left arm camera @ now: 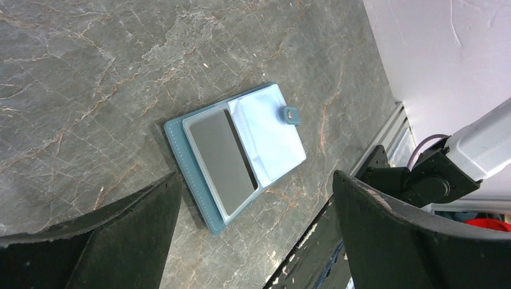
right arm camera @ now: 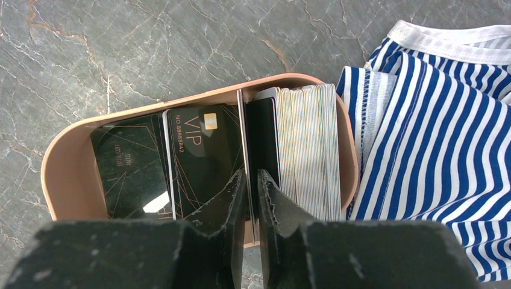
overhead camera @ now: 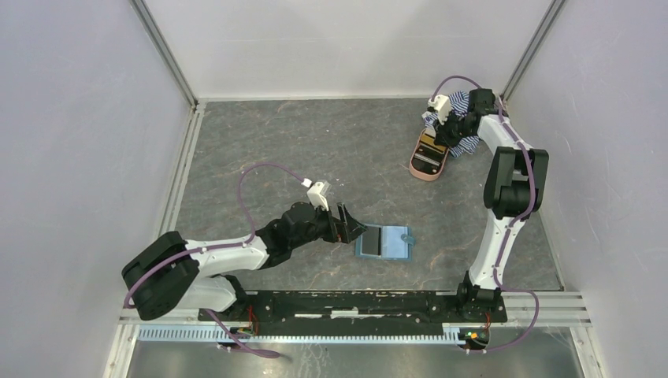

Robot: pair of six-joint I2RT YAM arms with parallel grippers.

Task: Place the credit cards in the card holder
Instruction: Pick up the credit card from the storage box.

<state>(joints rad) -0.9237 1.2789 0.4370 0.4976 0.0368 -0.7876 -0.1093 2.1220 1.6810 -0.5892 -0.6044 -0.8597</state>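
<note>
**Left pincer** (left arm camera: 256,180): jaws spread wide, holding nothing and touching nothing. It hangs just beside the card holder (left arm camera: 268,129), which lies at the centre of the left wrist view.

**Card holder:** teal, lying open on the worktop (left arm camera: 90,72) with the pale blue inside facing up and the snap tab at its upper right. One grey card (left arm camera: 224,158) sits in its left sleeve.

**Right pincer** (right arm camera: 248,180): jaws a narrow slit apart, tips over the pink case (right arm camera: 63,159), with a thin upright edge between the fingers. Whether that edge is a card or a partition cannot be told, nor whether the fingers clamp it.

**Case contents, right wrist view only:**
- VIP card (right arm camera: 202,147): black with a gold chip, reads "VIP" and "NO 88888842".
- Dark card (right arm camera: 129,165): to the left of the VIP card, lettering too small to read.
- Stack (right arm camera: 307,150): cards on edge, filling the right compartment.

**Cloth** (right arm camera: 434,138): blue and white stripes, touching the case at the right of the frame.

**Top view:** the only view showing both pincers at once. The card holder is at lower centre and the case at upper right, well apart. No lettering can be read there.
</note>
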